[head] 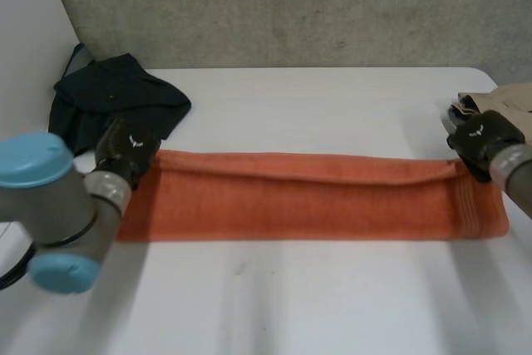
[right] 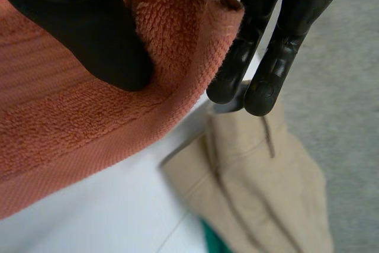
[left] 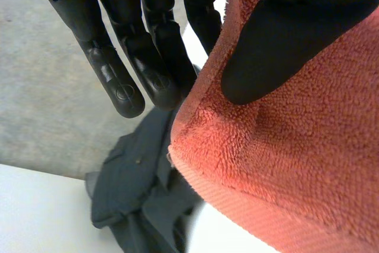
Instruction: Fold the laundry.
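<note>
An orange towel (head: 307,197) lies stretched in a long strip across the white table (head: 332,106), its far long edge folded toward me. My left hand (head: 126,150) holds the towel's far left corner: in the left wrist view its thumb (left: 278,45) presses the terry cloth (left: 296,164) against the straight fingers (left: 127,81). My right hand (head: 478,140) holds the far right corner the same way, with the thumb (right: 83,34) on the towel (right: 65,140) and the fingers (right: 266,69) behind it.
A dark garment (head: 116,97) lies bunched at the table's back left, just beyond my left hand, and is seen past the fingers as dark cloth (left: 142,194). A beige garment (head: 507,99) sits at the back right edge, with beige cloth (right: 260,188) beneath my right fingertips.
</note>
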Robot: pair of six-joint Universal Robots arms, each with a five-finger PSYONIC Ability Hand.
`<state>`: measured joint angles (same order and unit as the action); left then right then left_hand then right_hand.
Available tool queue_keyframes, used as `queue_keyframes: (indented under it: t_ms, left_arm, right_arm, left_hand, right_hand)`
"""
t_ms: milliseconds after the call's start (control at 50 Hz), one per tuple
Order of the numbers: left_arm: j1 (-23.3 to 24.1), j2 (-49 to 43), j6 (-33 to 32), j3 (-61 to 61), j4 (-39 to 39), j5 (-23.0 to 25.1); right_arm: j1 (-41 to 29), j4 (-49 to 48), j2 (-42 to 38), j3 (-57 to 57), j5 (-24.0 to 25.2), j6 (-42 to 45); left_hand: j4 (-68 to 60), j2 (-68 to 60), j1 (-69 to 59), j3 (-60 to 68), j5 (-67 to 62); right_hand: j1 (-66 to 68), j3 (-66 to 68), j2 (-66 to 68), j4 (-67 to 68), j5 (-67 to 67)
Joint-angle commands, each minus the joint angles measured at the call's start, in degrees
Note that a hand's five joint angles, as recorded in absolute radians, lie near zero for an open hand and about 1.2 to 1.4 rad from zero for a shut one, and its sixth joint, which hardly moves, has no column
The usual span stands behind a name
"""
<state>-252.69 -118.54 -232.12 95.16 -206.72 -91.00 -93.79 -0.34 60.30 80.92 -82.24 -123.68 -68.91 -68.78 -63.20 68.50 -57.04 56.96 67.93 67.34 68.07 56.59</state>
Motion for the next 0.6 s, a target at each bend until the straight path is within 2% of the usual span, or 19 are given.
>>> queue_keyframes:
  t_ms: [20, 120, 180, 240, 300, 340, 400, 480, 600]
  left_arm:
    - [0.79, -10.65, -0.44, -10.60, -3.60, -2.78]
    - [0.88, -14.61, -0.18, -20.42, -4.83, -3.13]
    - [0.79, -14.26, 0.70, -26.84, -7.72, -4.27]
    - [1.14, -12.69, 2.89, -30.46, -11.59, -5.67]
    - [1.06, -6.02, 8.86, -31.71, -18.27, -7.08]
    - [0.53, -1.02, 13.16, -31.18, -21.87, -7.00]
    - [0.44, 2.78, 15.81, -30.04, -22.85, -6.82]
    - [0.44, 5.86, 16.35, -26.27, -21.63, -6.73]
    - [1.05, 6.57, 16.61, -13.97, -19.25, -4.89]
  right_arm:
    - [-1.57, -5.19, -9.58, -9.11, -2.67, -0.42]
    - [-2.97, -11.07, -11.96, -13.94, -2.75, -0.77]
    - [-4.11, -18.88, -11.35, -17.72, -2.93, -1.91]
    - [-4.82, -28.28, -7.76, -20.19, -3.81, -5.24]
    - [-4.91, -35.05, -2.41, -20.54, -5.03, -10.06]
    - [-4.82, -36.04, -0.20, -20.45, -5.39, -12.10]
    - [-4.47, -35.52, 2.71, -19.67, -5.57, -15.18]
    - [-4.56, -33.24, 4.21, -15.89, -5.13, -16.50]
    - [-4.21, -28.14, 4.21, -8.77, -4.69, -16.33]
  left_hand:
    - [-11.09, -11.22, -16.80, 11.50, -12.96]
    - [-11.09, -11.22, -16.80, 11.50, -12.96]
    - [-11.09, -11.22, -16.80, 11.50, -12.96]
    - [-11.09, -11.22, -16.80, 11.50, -12.96]
    - [-11.09, -11.22, -16.80, 11.50, -12.96]
    - [-11.09, -11.22, -16.80, 11.50, -12.96]
    - [-11.09, -11.22, -16.80, 11.50, -12.96]
    - [-11.09, -11.22, -16.80, 11.50, -12.96]
    - [-11.09, -11.22, -16.80, 11.50, -12.96]
  right_hand:
    - [23.04, 12.07, 12.66, 11.93, 13.41]
    - [23.04, 12.07, 12.66, 11.93, 13.41]
    - [23.04, 12.07, 12.66, 11.93, 13.41]
    - [23.04, 12.07, 12.66, 11.93, 13.41]
    - [23.04, 12.07, 12.66, 11.93, 13.41]
    - [23.04, 12.07, 12.66, 11.93, 13.41]
    - [23.04, 12.07, 12.66, 11.93, 13.41]
    - [23.04, 12.07, 12.66, 11.93, 13.41]
    - [23.04, 12.07, 12.66, 11.93, 13.41]
